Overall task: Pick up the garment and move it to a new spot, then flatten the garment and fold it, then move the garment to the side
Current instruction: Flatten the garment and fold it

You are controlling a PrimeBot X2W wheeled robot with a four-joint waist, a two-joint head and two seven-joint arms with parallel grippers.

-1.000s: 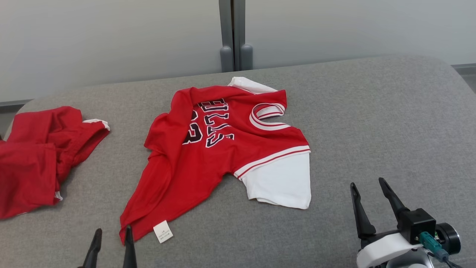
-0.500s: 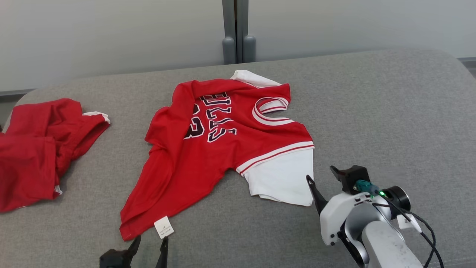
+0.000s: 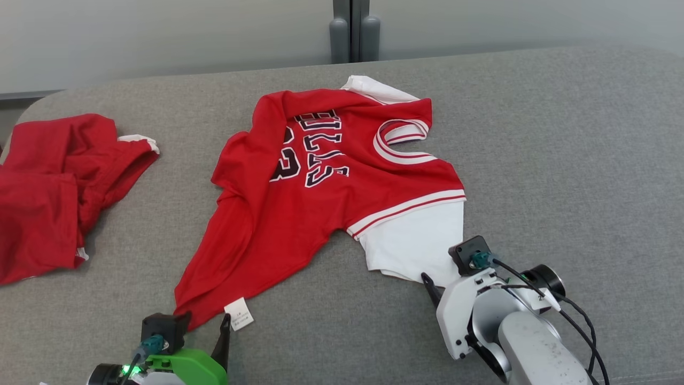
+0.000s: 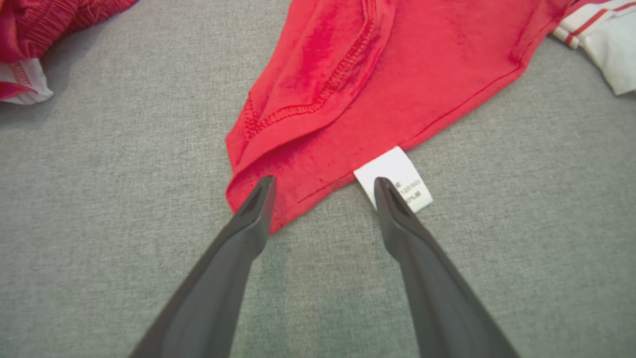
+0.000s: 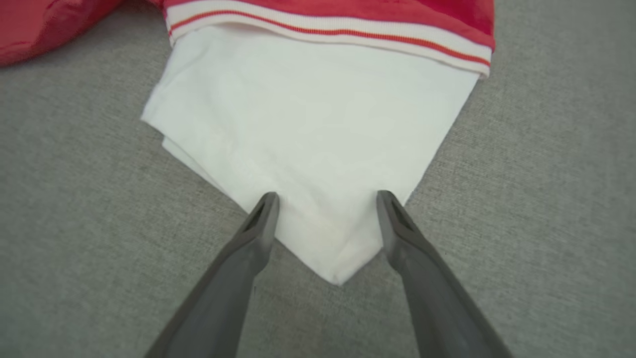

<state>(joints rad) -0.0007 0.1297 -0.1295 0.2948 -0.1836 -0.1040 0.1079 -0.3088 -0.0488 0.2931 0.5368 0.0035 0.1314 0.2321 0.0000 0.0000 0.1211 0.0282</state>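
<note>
The garment (image 3: 299,214) is a red jersey with dark lettering and white sleeves, lying rumpled in the middle of the grey padded surface (image 3: 561,160). My left gripper (image 3: 200,326) is open at the garment's near hem corner. In the left wrist view the left gripper (image 4: 323,184) straddles that red corner, with one fingertip at the white label (image 4: 395,176). My right gripper (image 3: 446,267) is open at the near white sleeve (image 3: 414,240). Seen from the right wrist, the right gripper (image 5: 326,195) has a finger on each side of the pointed corner of the sleeve (image 5: 318,119).
A second red garment (image 3: 53,182) lies bunched at the surface's left edge, and its edge shows in the left wrist view (image 4: 30,30). A pale wall with two grey posts (image 3: 352,32) stands behind. Bare grey surface stretches to the right.
The camera has tilted, shifting the whole picture. Both grippers have moved down to the garment, the left to the hem corner, the right leftward to the sleeve corner. Both stay open.
</note>
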